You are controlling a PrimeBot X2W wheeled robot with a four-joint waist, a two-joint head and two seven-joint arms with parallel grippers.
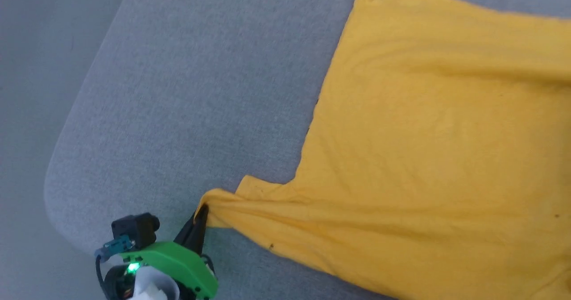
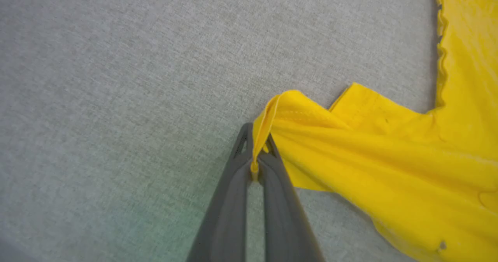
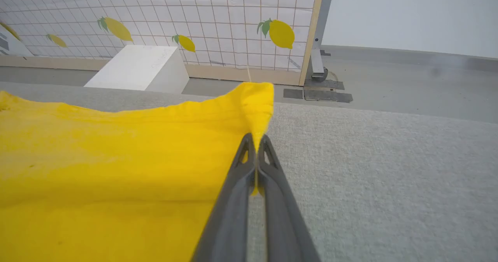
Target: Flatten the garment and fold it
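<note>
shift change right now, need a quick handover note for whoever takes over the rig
Left gripper: shut on a bunched edge, seemingly a sleeve hem, of the bright yellow cotton T-shirt.
Right gripper: shut on another edge of the shirt.
Shirt: spread on the grey fabric-covered surface, with creases running from the left grip.
Done: both grips taken.
Left: pull it flat, then fold; no fold made yet.

The garment (image 1: 428, 157) lay on the padded surface (image 1: 187, 90), toward its right, one corner reaching left into the left gripper (image 1: 201, 211) near the front edge. Another corner sat in the right gripper (image 3: 256, 139); beyond the surface a block (image 3: 142, 69) stood before a panel (image 3: 194, 20).
</note>
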